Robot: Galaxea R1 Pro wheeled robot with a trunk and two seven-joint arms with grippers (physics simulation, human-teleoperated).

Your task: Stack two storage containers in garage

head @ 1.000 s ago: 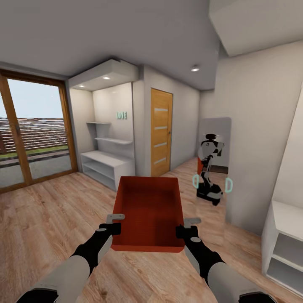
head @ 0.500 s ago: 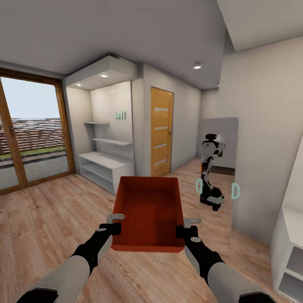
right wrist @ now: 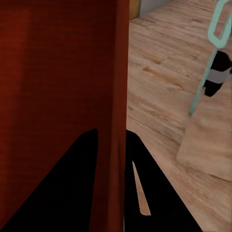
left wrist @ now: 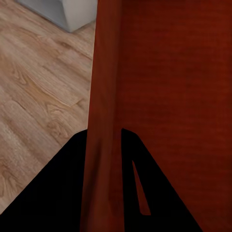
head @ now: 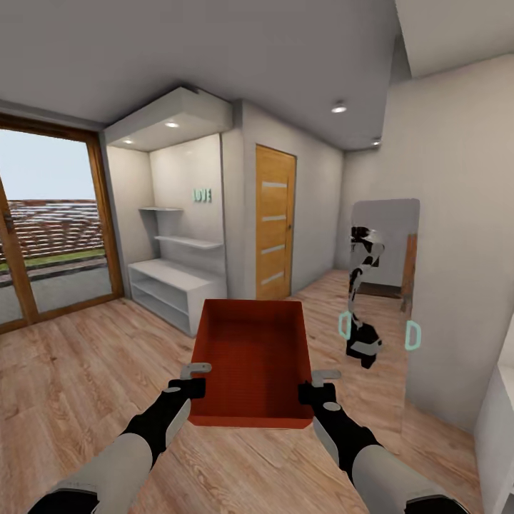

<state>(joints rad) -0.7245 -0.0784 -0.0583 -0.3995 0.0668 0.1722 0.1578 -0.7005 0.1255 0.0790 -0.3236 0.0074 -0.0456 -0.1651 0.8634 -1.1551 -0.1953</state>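
Note:
An orange-red storage container hangs in front of me above the light wood plank floor, held level between both arms. My left gripper is shut on its left wall, and that wall runs between the dark fingers in the left wrist view. On the opposite side my right gripper is shut on the right wall, one finger inside and one outside. The bin is empty.
A tall mirror on the right wall reflects the robot. A wooden door stands ahead, with a corridor opening to its right. White shelving fills the alcove at left, glass doors far left, a white cabinet at the right edge.
The whole view has shifted: the alcove and glass doors slid left, the mirror moved right and grew. Container and grippers keep the same place in the view.

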